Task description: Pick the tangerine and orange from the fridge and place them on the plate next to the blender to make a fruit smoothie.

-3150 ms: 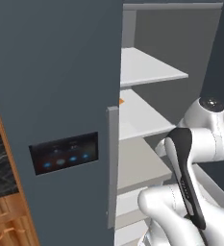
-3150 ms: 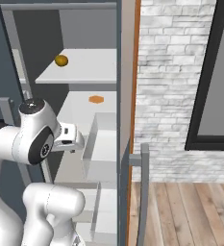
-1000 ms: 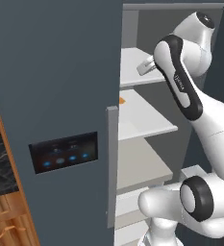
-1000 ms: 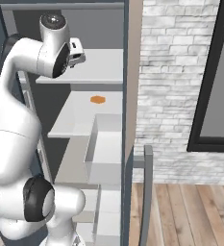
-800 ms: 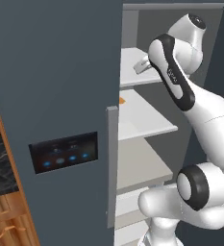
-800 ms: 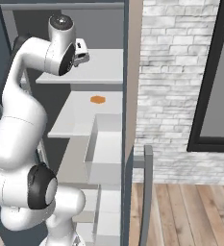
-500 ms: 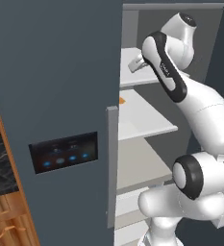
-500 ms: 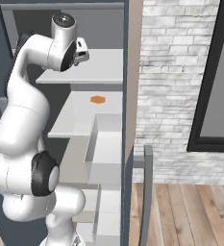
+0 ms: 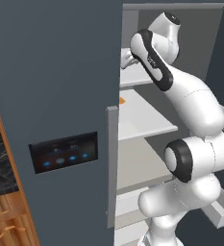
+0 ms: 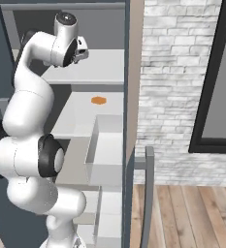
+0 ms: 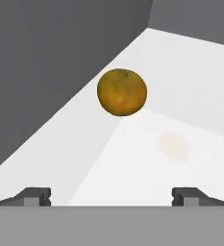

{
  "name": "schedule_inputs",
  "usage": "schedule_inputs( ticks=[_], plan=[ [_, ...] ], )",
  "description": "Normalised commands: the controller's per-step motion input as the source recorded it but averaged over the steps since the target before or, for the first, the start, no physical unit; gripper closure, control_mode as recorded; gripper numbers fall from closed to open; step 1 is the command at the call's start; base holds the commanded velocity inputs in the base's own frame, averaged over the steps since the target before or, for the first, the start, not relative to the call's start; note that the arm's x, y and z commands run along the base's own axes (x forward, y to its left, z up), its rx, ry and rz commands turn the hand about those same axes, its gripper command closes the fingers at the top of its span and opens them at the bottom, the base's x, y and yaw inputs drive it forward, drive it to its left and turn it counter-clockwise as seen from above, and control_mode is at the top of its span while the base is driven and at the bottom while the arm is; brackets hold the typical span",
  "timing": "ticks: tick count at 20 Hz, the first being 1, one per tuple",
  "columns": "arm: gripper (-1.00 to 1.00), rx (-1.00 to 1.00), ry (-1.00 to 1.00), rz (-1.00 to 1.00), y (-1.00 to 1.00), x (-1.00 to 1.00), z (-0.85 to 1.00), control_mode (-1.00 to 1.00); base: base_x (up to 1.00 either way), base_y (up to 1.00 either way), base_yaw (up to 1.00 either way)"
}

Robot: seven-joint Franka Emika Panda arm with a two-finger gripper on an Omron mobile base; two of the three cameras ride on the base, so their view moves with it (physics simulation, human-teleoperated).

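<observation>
The fridge (image 9: 60,72) stands open, its dark door with the blue-lit panel (image 9: 63,153) at my left. My arm reaches onto the upper shelf (image 10: 102,68). A round, dull orange-yellow fruit (image 11: 122,92) sits there near the back corner; I cannot tell whether it is the orange or the tangerine. My gripper (image 11: 111,196) is open and points at it from a short way off, with nothing between its fingertips (image 11: 36,194). A smaller bright orange fruit (image 10: 98,100) lies on the middle shelf (image 9: 147,120). The plate and the blender are out of view.
The door's grey handle (image 9: 112,168) runs down close to the left of the shelves. A pale door bin (image 10: 104,145) juts out below the middle shelf. A brick wall (image 10: 172,72) and a wooden floor (image 10: 192,213) lie to the right.
The arm has swung up from in front of the lower shelves to the upper shelf. Over the last second the hand has moved further in toward the fruit.
</observation>
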Motion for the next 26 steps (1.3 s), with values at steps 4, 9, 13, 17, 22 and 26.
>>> schedule_inputs(
  ticks=[4, 9, 13, 17, 22, 26],
  plan=[
    [-1.00, 0.00, 0.03, 0.02, 0.32, 0.46, -0.12, -1.00, 0.00, 0.00, 0.00],
    [-1.00, 0.01, 0.08, 0.04, 0.24, 0.39, -0.07, -1.00, 0.00, 0.00, 0.00],
    [-1.00, 0.02, 0.03, 0.01, 0.00, 0.64, -0.04, -1.00, 0.00, 0.00, 0.00],
    [-1.00, 0.00, 0.00, 0.01, 0.05, 0.62, -0.17, -1.00, 0.00, 0.00, 0.00],
    [-1.00, 0.04, 0.00, 0.01, 0.13, 0.51, -0.15, -1.00, 0.00, 0.00, 0.00],
    [-1.00, 0.06, 0.02, 0.00, 0.15, 0.34, -0.21, -1.00, 0.00, 0.00, 0.00]
  ],
)
